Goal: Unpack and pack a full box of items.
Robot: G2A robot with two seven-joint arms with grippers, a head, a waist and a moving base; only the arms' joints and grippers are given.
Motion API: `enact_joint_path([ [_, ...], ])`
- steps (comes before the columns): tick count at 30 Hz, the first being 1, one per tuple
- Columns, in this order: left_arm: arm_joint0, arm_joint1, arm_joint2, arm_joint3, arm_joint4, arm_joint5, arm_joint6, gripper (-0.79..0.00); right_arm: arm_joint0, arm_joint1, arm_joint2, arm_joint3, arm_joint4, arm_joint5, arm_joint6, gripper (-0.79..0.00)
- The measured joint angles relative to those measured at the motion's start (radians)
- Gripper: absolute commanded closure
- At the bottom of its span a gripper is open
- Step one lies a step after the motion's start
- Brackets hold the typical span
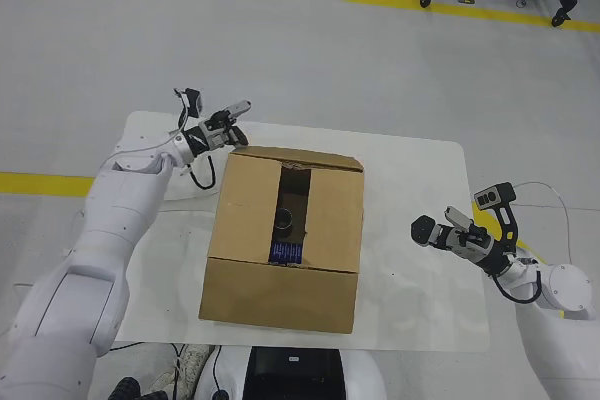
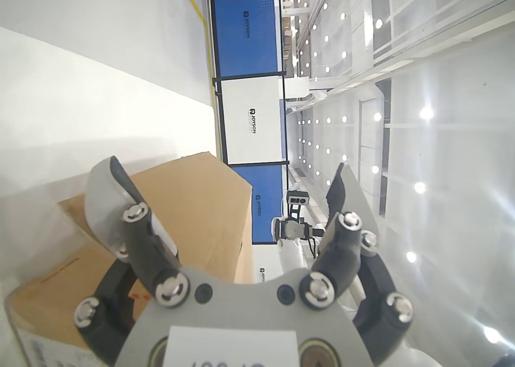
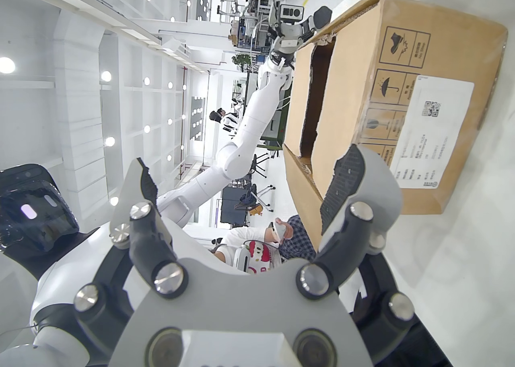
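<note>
Box [image 1: 285,240] is sitting at the middle of the white surface [image 1: 420,190], with its 2 top flaps lying nearly flat and leaving a narrow gap between them. Within the gap, a dark round item [image 1: 285,217] and a blue item [image 1: 285,251] are showing. Left pincer [image 1: 237,120] is hovering open and empty just beside the box's far left corner. Right pincer [image 1: 427,232] is hovering open and empty above the surface, apart from the box's right side.
</note>
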Motion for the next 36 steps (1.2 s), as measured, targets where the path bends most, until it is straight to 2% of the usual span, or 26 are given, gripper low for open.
enact_joint_path([
  [2,-0.001,-0.001,-0.007,0.003,-0.012,-0.015,0.010,-0.785,0.000,0.000,0.000,0.000,0.000,0.000,0.000,-0.785],
  [8,0.022,0.006,-0.070,-0.028,-0.102,-0.153,0.038,-0.785,0.000,0.000,0.000,0.000,0.000,0.000,0.000,-0.785],
  [11,0.050,0.016,-0.107,-0.062,-0.147,-0.191,0.016,-0.785,0.000,0.000,0.000,0.000,0.000,0.000,0.000,-0.785],
  [15,0.124,0.042,-0.183,-0.157,-0.220,-0.207,-0.069,-0.785,0.000,0.000,0.000,0.000,0.000,0.000,0.000,-0.785],
  [20,0.234,0.083,-0.291,-0.318,-0.240,-0.161,-0.137,-0.785,0.000,0.000,0.000,0.000,0.000,0.000,0.000,-0.785],
  [27,0.390,0.131,-0.425,-0.577,-0.179,0.012,-0.176,-0.785,0.000,0.000,0.000,0.000,0.000,0.000,0.000,-0.785],
  [33,0.525,0.159,-0.551,-0.786,-0.170,0.071,-0.188,-0.785,0.000,0.000,0.000,0.000,0.000,0.000,0.000,-0.785],
  [36,0.585,0.169,-0.610,-0.847,-0.178,0.102,-0.196,-0.785,0.000,0.000,0.000,0.000,0.000,0.000,0.000,-0.785],
])
